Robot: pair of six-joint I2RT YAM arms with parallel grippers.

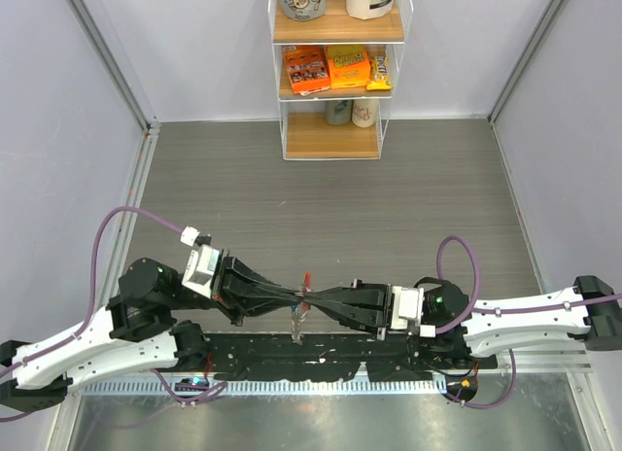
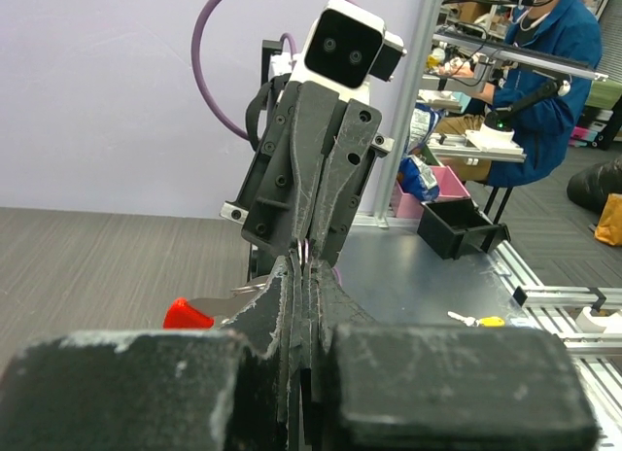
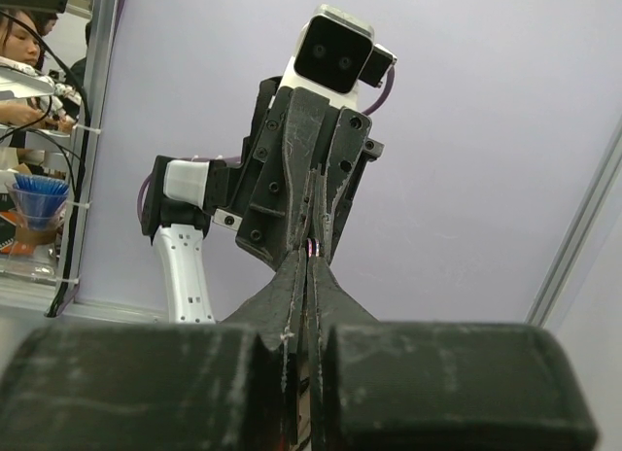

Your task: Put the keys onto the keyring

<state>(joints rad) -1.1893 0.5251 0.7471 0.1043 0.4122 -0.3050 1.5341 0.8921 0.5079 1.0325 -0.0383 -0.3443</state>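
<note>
Nearest the bases, the left arm's black two-finger gripper (image 1: 290,297) and the right arm's black two-finger gripper (image 1: 319,297) meet tip to tip above the dark rail at the near edge of the grey wood-grain table (image 1: 389,198); both are held level and point straight at each other. The left jaws are pressed together; the keyring (image 2: 187,315), a thin silvery ring and chain with an elongated red plastic fob, is pinched at them, its red fob sticking out to the side away from the bases and a bit of silvery metal showing beside the fingers. From above, a thin silvery strand hangs below the meeting point. The right jaws are also together, with only a tiny sliver of something showing between the two sets of tips in the right wrist view; it is too small to tell whether it is ring or key. Further off, the tabletop stretches back to a white wire-frame shelf unit (image 1: 330,130) with wooden boards, which stands against the far wall and holds orange and yellow snack packets (image 1: 328,67) on its middle level.
</note>
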